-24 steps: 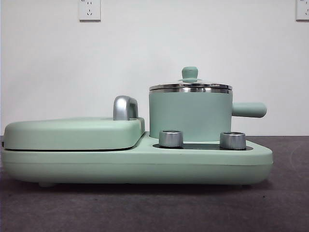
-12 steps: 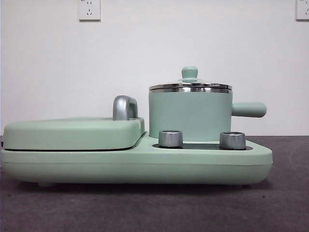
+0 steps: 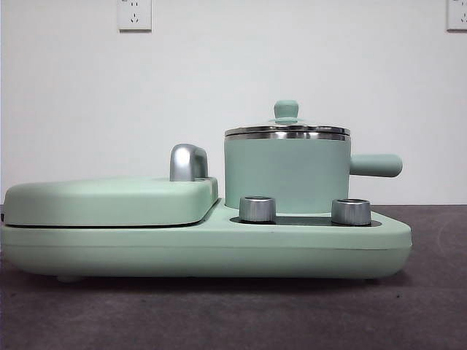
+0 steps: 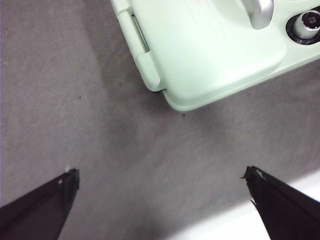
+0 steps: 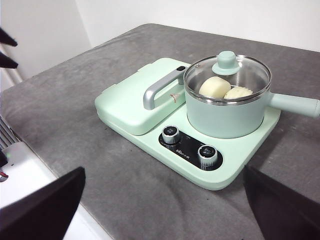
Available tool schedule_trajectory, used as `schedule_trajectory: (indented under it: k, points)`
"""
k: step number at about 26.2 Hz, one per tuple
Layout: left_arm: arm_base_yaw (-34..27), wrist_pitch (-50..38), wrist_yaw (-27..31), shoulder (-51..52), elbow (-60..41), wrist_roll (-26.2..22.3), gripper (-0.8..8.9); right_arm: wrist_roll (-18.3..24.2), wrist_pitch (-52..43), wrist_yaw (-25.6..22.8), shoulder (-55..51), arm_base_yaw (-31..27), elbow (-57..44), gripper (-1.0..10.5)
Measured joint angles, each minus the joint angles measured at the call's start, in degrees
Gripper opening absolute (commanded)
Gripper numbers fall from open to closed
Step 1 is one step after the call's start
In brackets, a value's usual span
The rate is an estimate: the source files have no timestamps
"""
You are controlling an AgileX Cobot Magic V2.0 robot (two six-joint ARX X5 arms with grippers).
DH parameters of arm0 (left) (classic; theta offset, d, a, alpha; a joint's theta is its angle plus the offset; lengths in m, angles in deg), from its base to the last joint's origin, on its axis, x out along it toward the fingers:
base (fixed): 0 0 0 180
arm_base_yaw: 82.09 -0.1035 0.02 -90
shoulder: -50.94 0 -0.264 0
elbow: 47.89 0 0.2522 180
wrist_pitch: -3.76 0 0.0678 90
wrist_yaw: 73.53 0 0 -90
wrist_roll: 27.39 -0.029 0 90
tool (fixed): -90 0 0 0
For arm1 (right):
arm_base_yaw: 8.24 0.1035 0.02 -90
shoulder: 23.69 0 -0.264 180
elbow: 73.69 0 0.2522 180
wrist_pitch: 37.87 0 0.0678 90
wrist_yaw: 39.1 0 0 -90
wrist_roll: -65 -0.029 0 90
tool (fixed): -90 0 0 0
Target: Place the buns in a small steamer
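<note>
Only left gripper moved since earlier frame. Buns sit inside steamer, lid on (soft, squashable; grip sides lightly). Left gripper, right gripper both spread wide, empty.

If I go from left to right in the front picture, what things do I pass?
Flat griddle lid → chrome handle → first knob → small steamer with its lid on → second knob → steamer's side handle.
</note>
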Motion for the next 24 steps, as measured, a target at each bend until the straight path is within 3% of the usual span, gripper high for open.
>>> schedule_trajectory:
  k: [5, 9, 10, 11, 12, 13, 15, 21, 24]
  points:
    - [0.0, -13.25, -0.04, 11.98, -7.28, 0.37, 3.6, -0.85, 0.02, 0.02, 0.0, 0.0, 0.0, 5.0]
    - [0.0, -13.22, -0.04, 17.75, -11.15, 0.48, 1.87, -1.57, 0.02, 0.04, 0.0, 0.0, 0.0, 4.8]
    - [0.0, -12.9, -0.04, 18.45, -11.61, 0.55, 0.72, -2.08, 0.04, 0.09, 0.0, 0.0, 0.0, 3.5]
    - [0.02, -12.57, -0.07, 19.19, -12.0, 0.48, 0.04, -2.84, 0.11, 0.46, 0.0, 0.0, 0.0, 0.9]
    - [0.02, -12.26, -0.24, 19.78, -12.15, 0.2, 0.1, -3.17, 0.2, 1.42, 0.0, 0.0, 0.0, -0.2]
    - [0.02, -12.26, -0.55, 20.22, -12.2, -0.13, 0.09, -3.43, 0.22, 2.29, 0.0, 0.0, 0.0, 0.3]
    - [0.02, -12.5, -2.45, 20.61, -12.2, -0.98, 0.09, -3.85, 0.22, 2.97, 0.0, 0.04, 0.0, 0.1]
    - [0.04, -13.35, -18.71, 20.63, -12.2, -7.63, 0.09, -4.15, 0.13, 2.84, 0.0, -0.33, 0.0, 0.1]
    - [0.04, -13.66, -20.92, 20.63, -12.2, -9.6, 0.09, -4.33, 0.13, 2.91, 0.0, -0.33, 0.0, 0.1]
